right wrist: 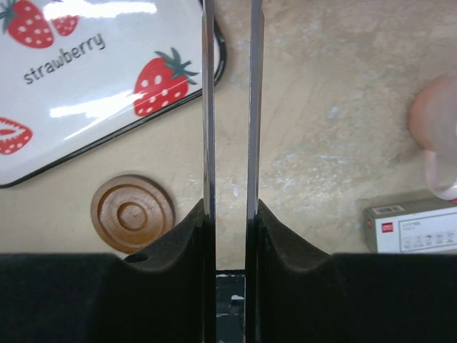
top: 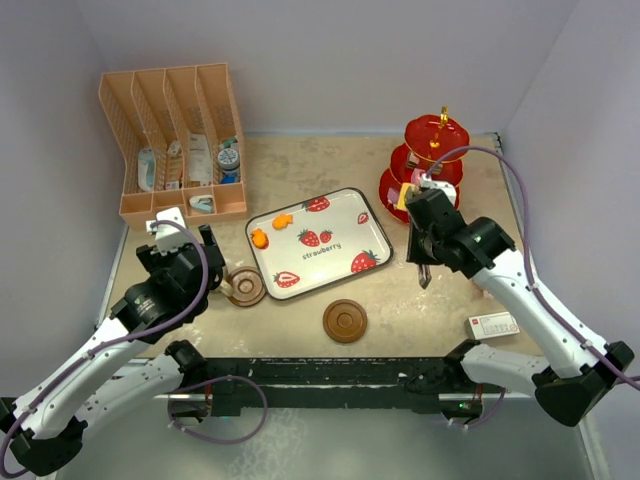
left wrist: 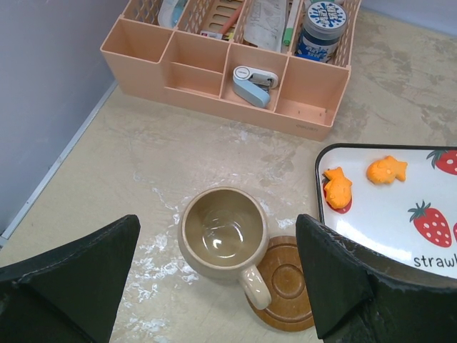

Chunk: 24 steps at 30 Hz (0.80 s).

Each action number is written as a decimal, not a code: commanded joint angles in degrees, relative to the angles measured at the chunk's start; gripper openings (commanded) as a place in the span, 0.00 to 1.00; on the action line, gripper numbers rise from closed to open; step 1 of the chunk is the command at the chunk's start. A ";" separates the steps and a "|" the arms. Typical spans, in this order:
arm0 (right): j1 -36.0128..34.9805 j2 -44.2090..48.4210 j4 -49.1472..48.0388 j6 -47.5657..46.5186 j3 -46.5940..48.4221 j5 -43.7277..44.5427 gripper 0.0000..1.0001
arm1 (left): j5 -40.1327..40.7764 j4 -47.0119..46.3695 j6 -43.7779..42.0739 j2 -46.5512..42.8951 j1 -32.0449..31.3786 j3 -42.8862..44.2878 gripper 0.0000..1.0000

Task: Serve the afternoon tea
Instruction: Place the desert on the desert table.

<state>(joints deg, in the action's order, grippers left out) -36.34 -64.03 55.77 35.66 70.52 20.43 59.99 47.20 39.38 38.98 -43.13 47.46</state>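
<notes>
Judging by the layout, little is served: tan mug (left wrist: 223, 239) against left saucer (left wrist: 289, 289), near saucer (top: 345, 321) bare; left end effector (left wrist: 218, 229) spread wide, right end effector (right wrist: 230, 207) clamped on tongs (right wrist: 208, 107).

On my left the tan mug (left wrist: 223, 239) stands upright and empty at the edge of one brown saucer (left wrist: 289, 289). The other saucer (top: 345, 321) lies bare on the tabletop. Two orange fish cakes (left wrist: 338, 187) rest on the strawberry tray (top: 345, 225). The red three-tier stand (top: 425, 132) stands far right.
</notes>
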 commanded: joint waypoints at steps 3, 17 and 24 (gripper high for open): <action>5.72 1.46 3.12 -3.49 4.43 5.33 0.30 | -0.20 -2.13 -1.14 -0.92 0.11 1.39 0.88; 18.35 -1.33 -3.57 -11.81 4.65 0.08 0.30 | -0.70 -2.44 -1.47 -1.35 0.15 1.27 0.88; 21.14 -4.63 -7.36 -13.81 4.84 -4.12 0.29 | -0.58 -2.48 -1.49 -1.34 0.13 1.22 0.88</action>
<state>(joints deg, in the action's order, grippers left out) -16.08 -67.53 52.86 24.36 73.91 19.51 59.13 46.74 39.18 37.91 -43.13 47.46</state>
